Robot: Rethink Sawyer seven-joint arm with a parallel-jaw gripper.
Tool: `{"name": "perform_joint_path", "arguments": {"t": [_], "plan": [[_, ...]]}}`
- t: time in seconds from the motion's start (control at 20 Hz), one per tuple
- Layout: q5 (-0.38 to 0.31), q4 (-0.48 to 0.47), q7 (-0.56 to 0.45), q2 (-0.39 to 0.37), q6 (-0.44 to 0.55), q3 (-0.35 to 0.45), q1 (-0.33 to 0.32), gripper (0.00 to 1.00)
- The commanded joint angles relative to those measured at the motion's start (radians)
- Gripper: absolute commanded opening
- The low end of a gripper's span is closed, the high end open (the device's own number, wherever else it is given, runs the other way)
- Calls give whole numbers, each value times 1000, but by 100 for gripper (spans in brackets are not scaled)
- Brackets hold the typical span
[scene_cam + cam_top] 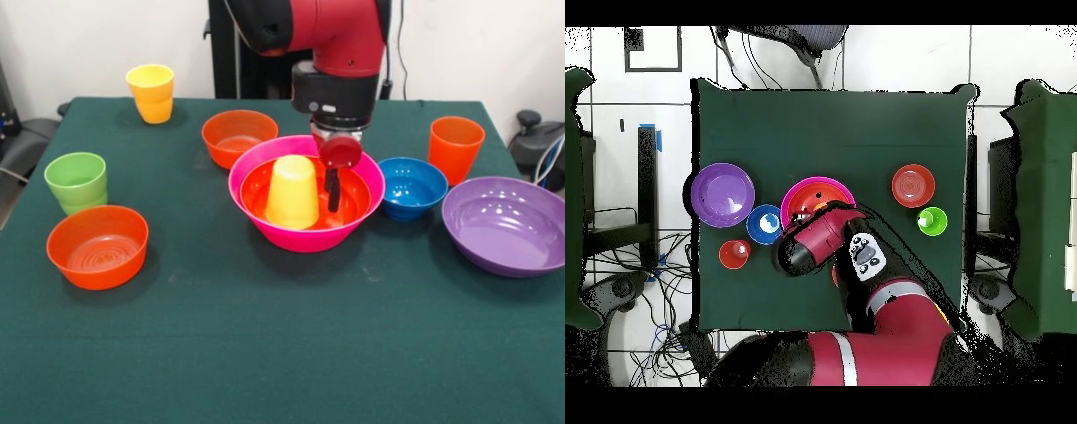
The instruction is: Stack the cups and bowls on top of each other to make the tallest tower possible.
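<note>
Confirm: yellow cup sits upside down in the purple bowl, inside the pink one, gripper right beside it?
Not quite. In the front view the upside-down yellow cup sits in a large orange bowl, nested in the pink bowl. The purple bowl stands apart, empty. The gripper is beside the cup.

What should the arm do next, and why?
Probably lift straight up and clear. The gripper hangs inside the orange bowl nested in the pink bowl, beside the upside-down yellow cup, apparently holding nothing; other pieces wait around.
</note>
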Motion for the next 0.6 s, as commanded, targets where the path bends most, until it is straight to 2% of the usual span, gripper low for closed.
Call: {"name": "perform_joint_path", "arguments": {"t": [0.05,0.2,0.6], "plan": [[84,131,74,-95,98,98,-22,100],[131,170,52,-145,131,119,-36,100],[187,230,1,-233,150,165,-84,100]]}}
